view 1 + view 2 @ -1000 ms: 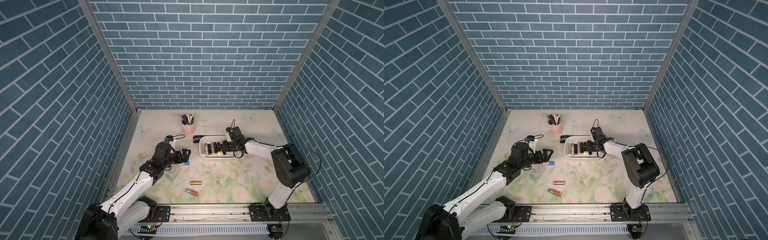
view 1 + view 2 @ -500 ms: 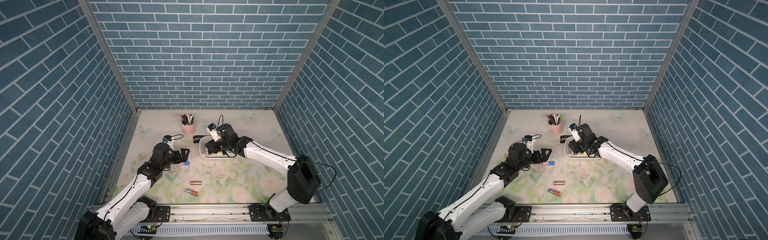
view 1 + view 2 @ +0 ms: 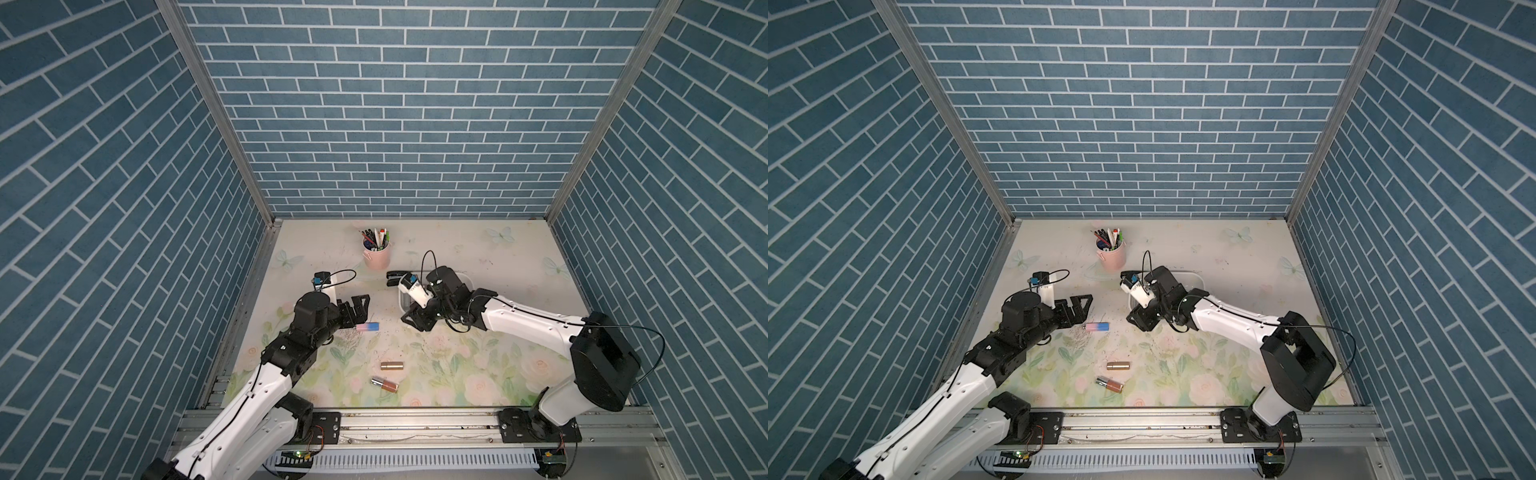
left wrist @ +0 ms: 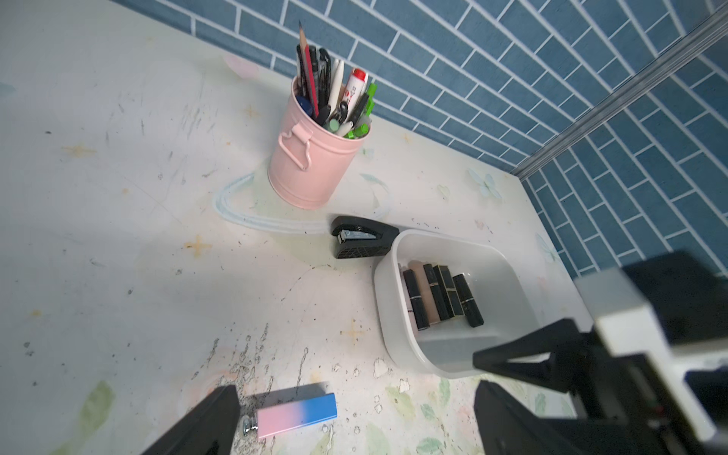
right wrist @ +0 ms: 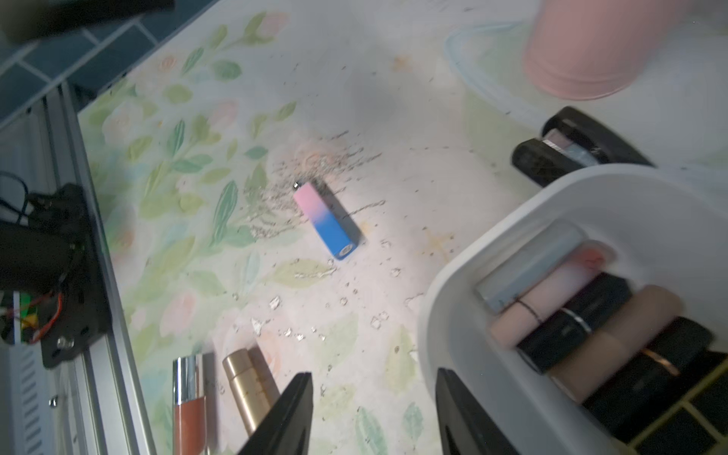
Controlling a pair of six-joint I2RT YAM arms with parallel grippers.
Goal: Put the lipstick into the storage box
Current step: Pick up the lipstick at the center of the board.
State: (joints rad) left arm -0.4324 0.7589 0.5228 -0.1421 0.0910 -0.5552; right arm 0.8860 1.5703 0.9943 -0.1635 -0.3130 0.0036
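Note:
The white storage box (image 4: 388, 272) holds several lipsticks (image 4: 437, 295) lying side by side; in both top views my right arm covers most of it. A pink-and-blue lipstick (image 3: 368, 327) lies on the mat just in front of my left gripper (image 3: 358, 311), which is open and empty, its fingers on either side of the lipstick's pink end in the left wrist view (image 4: 297, 414). My right gripper (image 3: 417, 322) hovers at the box's near left corner (image 5: 453, 299), open with nothing between its fingers. A gold lipstick (image 3: 392, 365) and an orange one with a silver cap (image 3: 385, 384) lie nearer the front.
A pink pen cup (image 3: 377, 257) full of pens stands behind the box. A black stapler (image 4: 358, 238) lies against the box's far left corner. The metal rail (image 3: 415, 424) runs along the table's front edge.
My right arm has swung left from over the box's middle to its near left corner, and its jaws have widened. The left arm has barely moved.

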